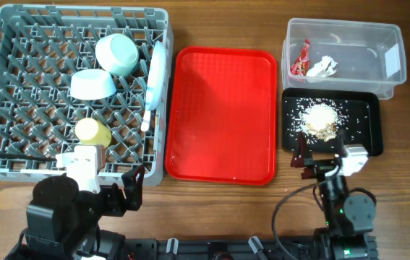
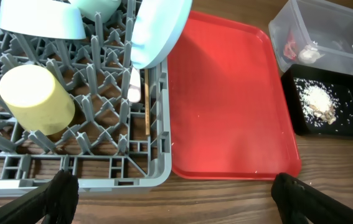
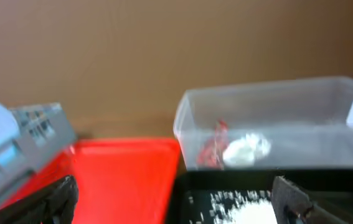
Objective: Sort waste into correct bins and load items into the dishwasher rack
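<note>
Left end effector (image 2: 175, 198): fingers wide apart, empty, high over wood surface (image 2: 238, 200). Fork (image 2: 135, 86) just ahead in dishwasher rack (image 2: 101, 180), long axis pointing straight away, far end hidden under plate (image 2: 159, 28) standing on edge. Right end effector (image 3: 176, 202) apart too, empty; tissue (image 3: 246, 149) & red wrapper (image 3: 212, 149) ahead in clear tub (image 3: 276, 102), blurry. Plain brown wall beyond.

Rack (image 1: 38, 72) holds dishes (image 1: 116, 54); tub (image 1: 364, 61), black tray (image 1: 367, 119) hold waste (image 1: 320, 119).

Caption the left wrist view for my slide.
Yellow cup, fork and plate sit in the rack beside the red tray.
</note>
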`<move>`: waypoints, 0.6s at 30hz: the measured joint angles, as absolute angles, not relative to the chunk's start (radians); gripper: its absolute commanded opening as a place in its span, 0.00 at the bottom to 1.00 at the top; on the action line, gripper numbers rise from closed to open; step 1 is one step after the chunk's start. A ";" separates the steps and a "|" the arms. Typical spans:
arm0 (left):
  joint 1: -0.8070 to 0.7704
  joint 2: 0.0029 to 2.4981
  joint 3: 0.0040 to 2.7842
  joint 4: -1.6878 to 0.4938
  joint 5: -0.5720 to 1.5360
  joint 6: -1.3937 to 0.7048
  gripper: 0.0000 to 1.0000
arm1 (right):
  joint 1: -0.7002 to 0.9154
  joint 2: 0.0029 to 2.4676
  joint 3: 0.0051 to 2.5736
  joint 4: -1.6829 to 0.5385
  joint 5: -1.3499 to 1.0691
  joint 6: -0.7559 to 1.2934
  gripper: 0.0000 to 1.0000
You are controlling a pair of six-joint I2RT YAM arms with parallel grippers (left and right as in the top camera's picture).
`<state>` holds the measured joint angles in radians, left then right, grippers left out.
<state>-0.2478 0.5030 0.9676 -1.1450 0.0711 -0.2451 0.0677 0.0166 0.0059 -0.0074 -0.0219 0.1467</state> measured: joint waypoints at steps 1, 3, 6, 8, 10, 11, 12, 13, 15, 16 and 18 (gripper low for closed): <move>-0.248 0.503 0.968 -1.145 0.071 -0.245 1.00 | 0.068 0.016 0.006 -0.006 -0.023 0.130 1.00; -0.248 0.503 0.968 -1.145 0.071 -0.245 1.00 | 0.068 0.015 0.006 -0.002 -0.025 0.109 1.00; -0.248 0.503 0.968 -1.145 0.071 -0.245 1.00 | 0.068 0.015 0.006 -0.001 -0.025 0.095 1.00; -0.248 0.503 0.968 -1.145 0.071 -0.245 1.00 | 0.068 0.015 0.006 -0.001 -0.025 0.087 1.00; -0.248 0.503 0.968 -1.145 0.071 -0.245 1.00 | 0.068 0.015 0.006 -0.001 -0.025 0.084 1.00; -0.248 0.503 0.968 -1.145 0.071 -0.245 1.00 | 0.068 0.015 0.006 -0.001 -0.025 0.084 0.99; -0.248 0.503 0.968 -1.145 0.071 -0.245 1.00 | 0.068 0.015 0.006 -0.001 -0.025 0.084 1.00; -0.248 0.503 0.968 -1.145 0.071 -0.245 1.00 | 0.068 0.015 0.006 -0.001 -0.025 0.084 1.00; -0.248 0.503 0.968 -1.145 0.071 -0.245 1.00 | 0.068 0.015 0.006 -0.001 -0.025 0.084 1.00; -0.248 0.503 0.968 -1.145 0.071 -0.245 1.00 | 0.068 0.015 0.006 -0.001 -0.025 0.084 1.00; -0.248 0.503 0.968 -1.145 0.071 -0.245 1.00 | 0.068 0.015 0.006 -0.001 -0.025 0.083 1.00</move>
